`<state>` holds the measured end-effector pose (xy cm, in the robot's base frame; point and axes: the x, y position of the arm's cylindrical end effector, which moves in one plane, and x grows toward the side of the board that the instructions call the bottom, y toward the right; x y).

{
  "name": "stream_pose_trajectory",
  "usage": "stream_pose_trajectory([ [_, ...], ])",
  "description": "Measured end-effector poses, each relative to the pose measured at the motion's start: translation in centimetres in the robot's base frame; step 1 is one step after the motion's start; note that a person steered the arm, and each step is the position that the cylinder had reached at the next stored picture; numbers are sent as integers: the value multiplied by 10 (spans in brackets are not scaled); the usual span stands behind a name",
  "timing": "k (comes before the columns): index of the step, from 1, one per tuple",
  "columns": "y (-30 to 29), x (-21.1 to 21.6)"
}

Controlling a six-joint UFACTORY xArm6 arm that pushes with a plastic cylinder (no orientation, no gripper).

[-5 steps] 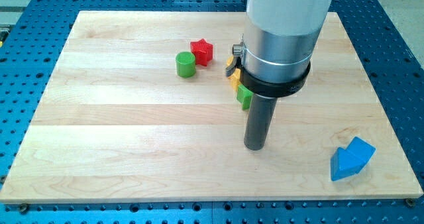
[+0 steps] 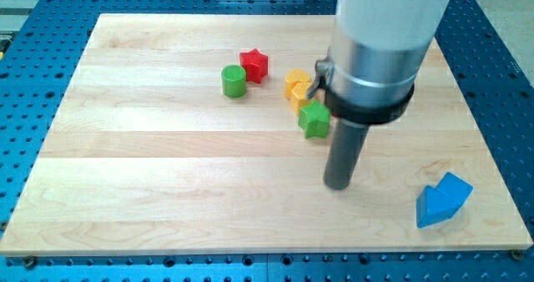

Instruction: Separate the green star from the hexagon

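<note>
The green star point(image 2: 314, 119) lies on the wooden board point(image 2: 167, 165), right of centre. It touches the lower right side of a yellow hexagon point(image 2: 296, 84), which sits next to a second yellow block point(image 2: 301, 99). My tip point(image 2: 337, 184) rests on the board below and slightly right of the green star, a short gap away from it. The arm's wide body hides the board behind and to the right of the yellow blocks.
A green cylinder point(image 2: 234, 81) and a red star point(image 2: 254, 65) sit together left of the yellow blocks. Two blue blocks point(image 2: 442, 200) lie close together near the board's lower right corner.
The arm and my tip have moved to the view's right, uncovering the green star and the yellow blocks. The blocks have not moved.
</note>
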<state>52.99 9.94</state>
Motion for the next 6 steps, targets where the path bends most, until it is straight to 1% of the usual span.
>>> stream_pose_trajectory([
  [1,36,-38],
  [2,47,-75],
  [3,13,-93],
  [4,-24,-100],
  [5,-60,-88],
  [6,-91,-63],
])
